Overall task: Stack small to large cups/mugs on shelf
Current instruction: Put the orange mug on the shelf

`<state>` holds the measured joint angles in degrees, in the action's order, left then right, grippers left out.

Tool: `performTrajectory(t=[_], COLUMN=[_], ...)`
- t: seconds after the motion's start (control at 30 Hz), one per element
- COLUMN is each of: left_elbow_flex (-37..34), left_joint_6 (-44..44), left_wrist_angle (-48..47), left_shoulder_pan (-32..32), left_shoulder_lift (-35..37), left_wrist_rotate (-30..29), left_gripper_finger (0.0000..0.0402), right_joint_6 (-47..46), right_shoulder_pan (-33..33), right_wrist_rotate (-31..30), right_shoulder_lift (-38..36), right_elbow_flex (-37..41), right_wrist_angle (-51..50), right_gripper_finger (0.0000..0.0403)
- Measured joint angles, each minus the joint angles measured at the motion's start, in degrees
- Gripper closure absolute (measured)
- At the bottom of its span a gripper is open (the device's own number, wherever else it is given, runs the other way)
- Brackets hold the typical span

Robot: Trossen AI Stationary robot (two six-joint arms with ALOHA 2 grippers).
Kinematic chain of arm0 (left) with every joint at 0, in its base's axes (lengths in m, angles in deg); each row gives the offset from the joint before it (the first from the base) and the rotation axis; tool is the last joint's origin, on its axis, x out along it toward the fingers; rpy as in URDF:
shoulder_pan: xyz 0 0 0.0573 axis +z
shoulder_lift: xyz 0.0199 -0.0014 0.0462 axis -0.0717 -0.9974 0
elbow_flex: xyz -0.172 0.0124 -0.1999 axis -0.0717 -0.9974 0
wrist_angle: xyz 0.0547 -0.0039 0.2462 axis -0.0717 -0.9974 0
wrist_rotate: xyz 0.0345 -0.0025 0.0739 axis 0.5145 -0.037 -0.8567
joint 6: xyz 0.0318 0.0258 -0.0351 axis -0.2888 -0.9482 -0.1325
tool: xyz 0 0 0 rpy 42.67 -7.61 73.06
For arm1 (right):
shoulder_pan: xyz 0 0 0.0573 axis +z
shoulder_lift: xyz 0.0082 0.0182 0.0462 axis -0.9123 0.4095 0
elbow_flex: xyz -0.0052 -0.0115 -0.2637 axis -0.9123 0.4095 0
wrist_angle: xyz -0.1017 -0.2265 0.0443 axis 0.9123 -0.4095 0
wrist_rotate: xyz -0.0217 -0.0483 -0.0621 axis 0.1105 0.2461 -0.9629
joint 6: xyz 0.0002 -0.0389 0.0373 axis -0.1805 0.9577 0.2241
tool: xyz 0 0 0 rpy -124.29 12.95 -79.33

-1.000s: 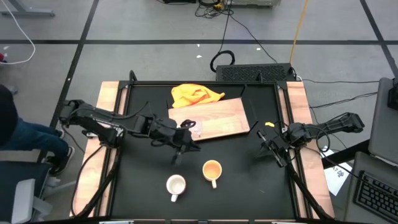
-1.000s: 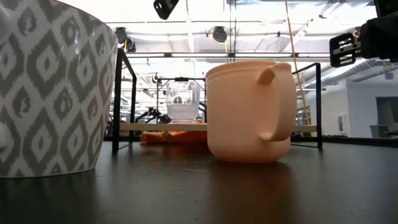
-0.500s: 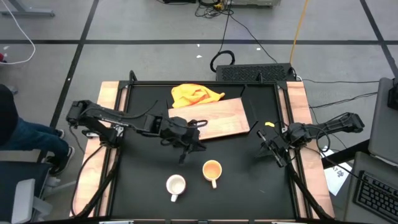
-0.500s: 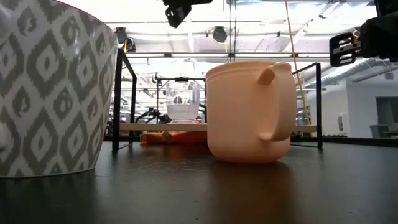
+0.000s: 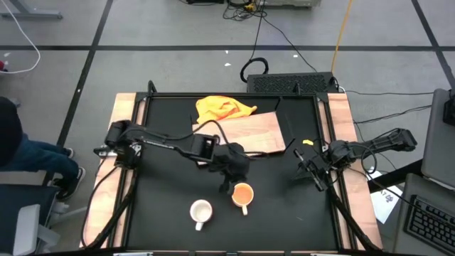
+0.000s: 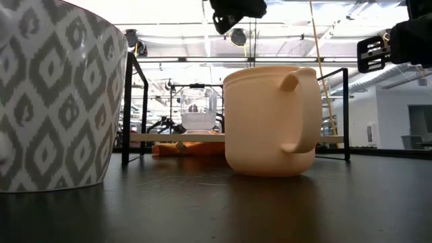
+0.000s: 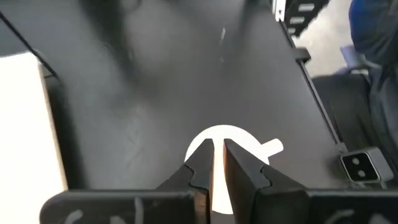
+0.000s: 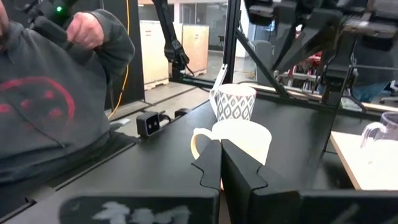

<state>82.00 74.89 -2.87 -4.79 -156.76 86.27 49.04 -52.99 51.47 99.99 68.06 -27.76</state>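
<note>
My left gripper [image 5: 229,186], nearly closed and empty, has swung from the wooden shelf [image 5: 245,135] to just beside the empty yellow-orange mug [image 5: 242,194]; the glass cup [image 6: 198,110] stands on the shelf.

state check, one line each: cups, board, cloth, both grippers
glass cup: upright on the wooden board, empty
yellow-orange mug: upright on the black table, not gripped
white patterned mug: upright on the table, untouched
wooden board: flat, holds only the glass cup
yellow cloth: crumpled behind the board
left gripper: nearly shut, empty, above the table by the yellow-orange mug
right gripper: shut, empty, parked at the right side
</note>
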Motion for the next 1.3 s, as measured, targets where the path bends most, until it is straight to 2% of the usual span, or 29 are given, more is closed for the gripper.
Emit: performTrajectory(t=[0.47, 0.9, 1.07, 1.3], left_elbow_flex=[18.08, 18.48, 18.33, 18.33], left_joint_6=[2.84, 3.1, 3.04, 3.26], left_wrist_angle=[-20.04, -19.26, -20.99, -19.87], left_shoulder_pan=[-2.1, -1.28, -1.79, -2.07], left_shoulder_lift=[-10.64, -11.22, -13.87, -15.52], left_wrist_rotate=[-2.94, -3.01, -2.57, -2.44], left_gripper_finger=[0.0367, 0.0367, 0.0367, 0.0367], right_joint_6=[-0.2, 0.41, 0.44, 0.44], right_shoulder_pan=[0.0, 0.0, 0.0, -0.02], right_wrist_rotate=[-0.15, -0.15, -0.26, -3.08], right_shoulder_lift=[0.11, 0.13, 0.13, 0.91], right_elbow_flex=[-0.01, -0.01, -0.01, -0.01], right_wrist_angle=[-0.87, -0.94, -0.97, -1.7], right_gripper_finger=[0.0403, 0.0403, 0.0403, 0.0403])
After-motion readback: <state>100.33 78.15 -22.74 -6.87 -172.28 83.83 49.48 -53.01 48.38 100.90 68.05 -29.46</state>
